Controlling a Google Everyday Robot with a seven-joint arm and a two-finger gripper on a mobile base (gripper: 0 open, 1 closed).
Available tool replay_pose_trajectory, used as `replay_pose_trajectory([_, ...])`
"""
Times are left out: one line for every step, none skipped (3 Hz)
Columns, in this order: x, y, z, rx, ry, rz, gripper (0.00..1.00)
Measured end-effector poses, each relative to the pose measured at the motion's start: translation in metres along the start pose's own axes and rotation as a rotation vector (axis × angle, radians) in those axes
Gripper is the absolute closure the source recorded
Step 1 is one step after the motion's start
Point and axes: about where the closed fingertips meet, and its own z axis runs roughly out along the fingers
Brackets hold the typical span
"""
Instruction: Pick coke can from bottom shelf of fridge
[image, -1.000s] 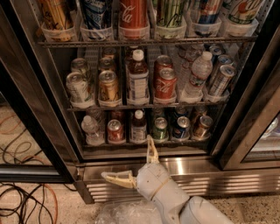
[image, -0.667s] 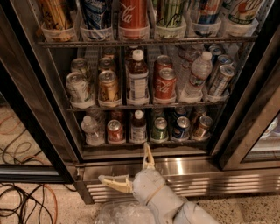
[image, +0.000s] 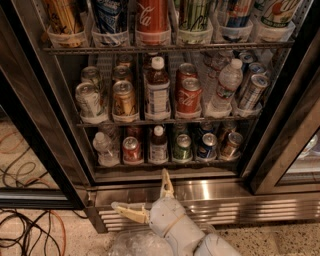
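1. Gripper (image: 140, 190) sits low, outside the fridge (image: 225, 192), in front of the shiny louvred base panel; fingers spread wide apart, holding nothing, one pointing up, one pointing left.
2. Coke can (image: 131, 149) stands upright at the front of its lane on the bottom shelf (image: 150, 164), 2nd lane from left, above & slightly left of the gripper, apart from it.
3. Neighbours: clear water bottle (image: 104, 149) just beside on the left, brown bottle w/ white cap (image: 158, 145) just beside on the right, then green can (image: 183, 147), blue can (image: 207, 146), brownish can (image: 231, 145).
4. Middle rack (image: 165, 120) runs close over the bottle tops.
5. Cables (image: 30, 235) lie on the floor at left, well apart.
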Motion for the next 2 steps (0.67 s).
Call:
replay_pose_trajectory([0.003, -0.005, 0.004, 0.017, -0.010, -0.027, 0.00])
replay_pose_trajectory([0.009, -0.018, 0.011, 0.051, -0.027, -0.065, 0.00])
